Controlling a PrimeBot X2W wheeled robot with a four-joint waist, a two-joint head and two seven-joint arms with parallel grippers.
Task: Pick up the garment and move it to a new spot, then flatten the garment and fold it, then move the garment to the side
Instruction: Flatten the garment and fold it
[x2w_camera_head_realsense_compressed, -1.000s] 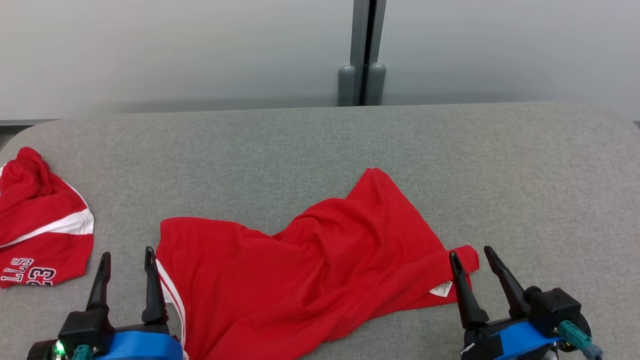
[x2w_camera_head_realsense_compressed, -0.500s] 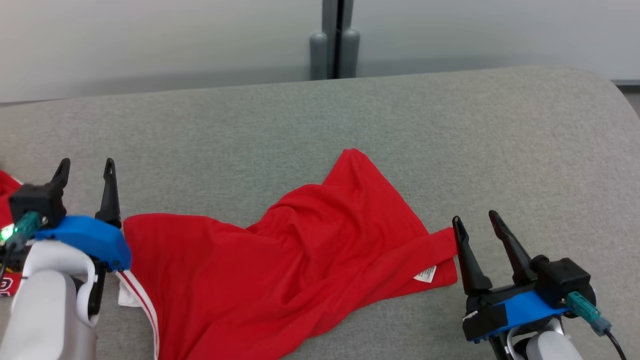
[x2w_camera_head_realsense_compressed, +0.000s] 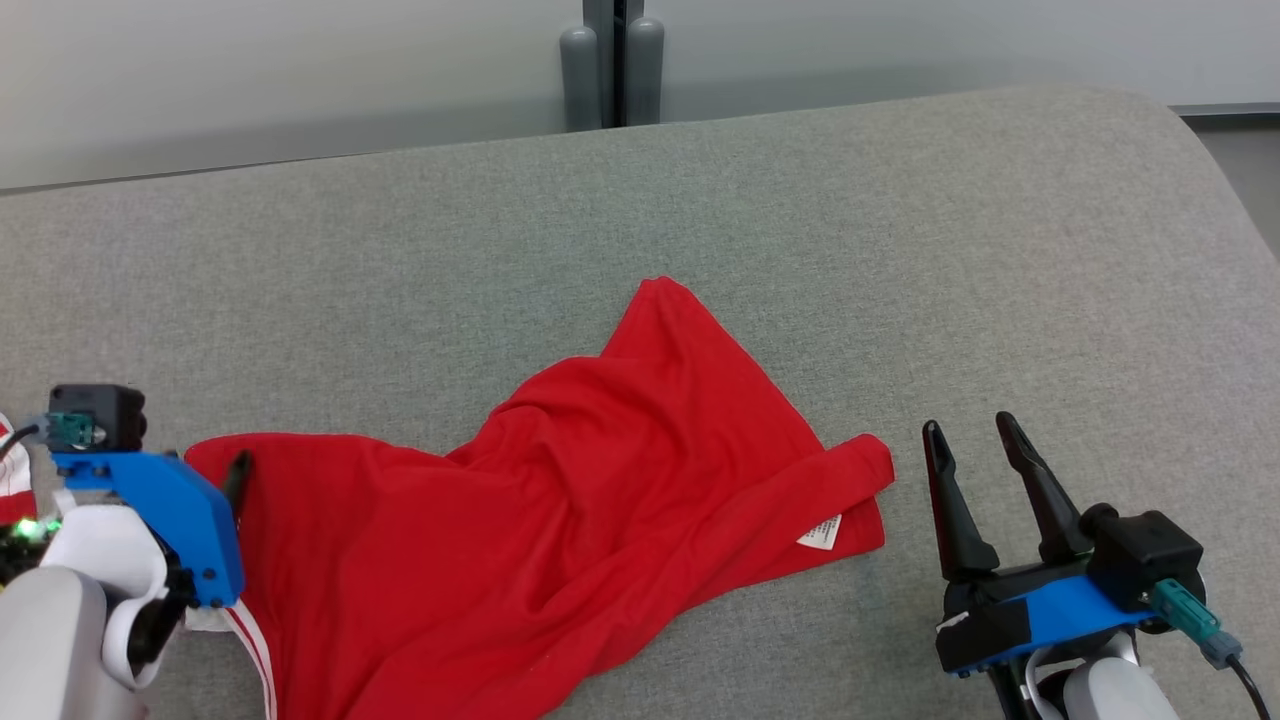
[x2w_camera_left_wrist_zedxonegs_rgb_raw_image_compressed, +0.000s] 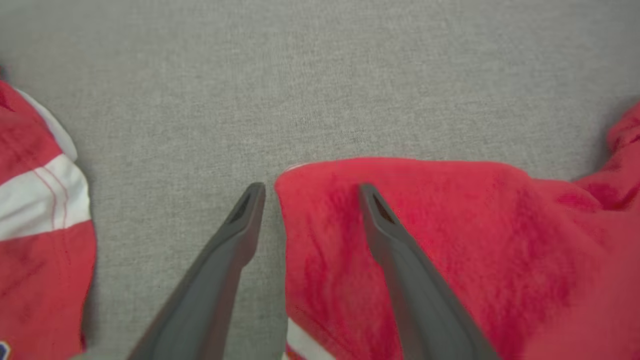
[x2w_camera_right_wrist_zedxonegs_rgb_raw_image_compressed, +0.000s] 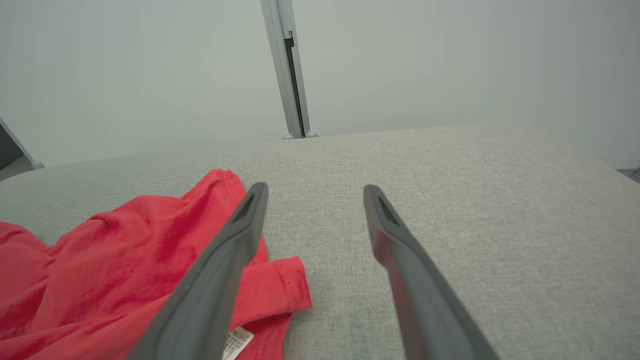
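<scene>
Left gripper (x2w_camera_left_wrist_zedxonegs_rgb_raw_image_compressed: 311, 189) stands wide open, straddling a corner of the red garment (x2w_camera_head_realsense_compressed: 600, 500) on the gray surface (x2w_camera_head_realsense_compressed: 900, 250). Right gripper (x2w_camera_head_realsense_compressed: 968, 424), also wide open, sits just beside its far end.

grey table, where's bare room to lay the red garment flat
Bare: the far strip between the crumpled red cloth garment and the pale wall, and the right end beyond the right end effector. Crowded: left, by the red-and-white garment.
</scene>
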